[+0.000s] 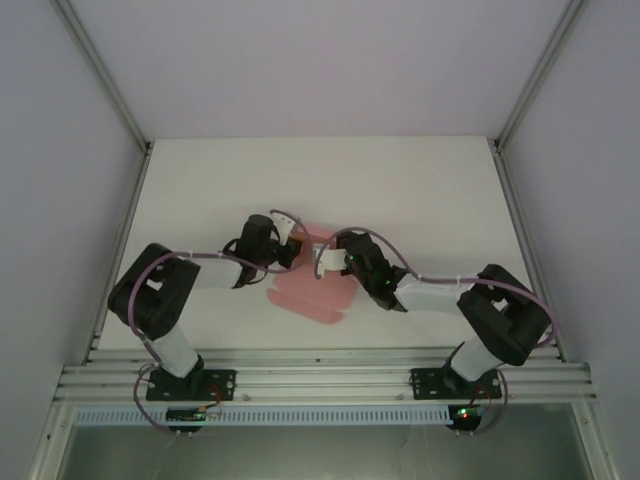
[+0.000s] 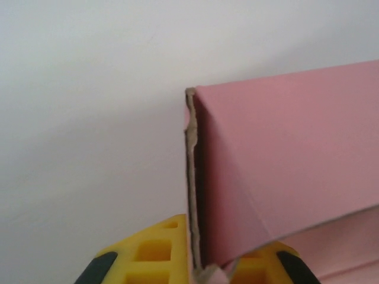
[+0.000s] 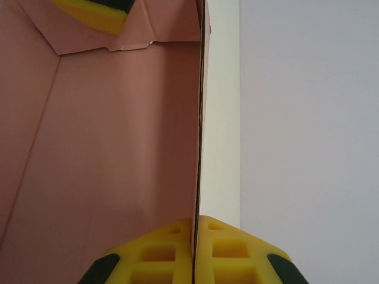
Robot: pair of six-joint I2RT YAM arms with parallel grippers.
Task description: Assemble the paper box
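The salmon-pink paper box lies partly folded on the white table between both arms. My left gripper is shut on an upright wall of the paper box, the card's edge pinched between the yellow fingers. My right gripper is shut on another raised wall, the thin card edge running straight up from between its yellow fingers. To the left of that edge the right wrist view looks into the inside of the paper box, with the other gripper's yellow finger at the far end.
The white table extends behind and to both sides of the box. Grey enclosure walls and metal frame rails border the workspace. The arm bases sit at the near edge.
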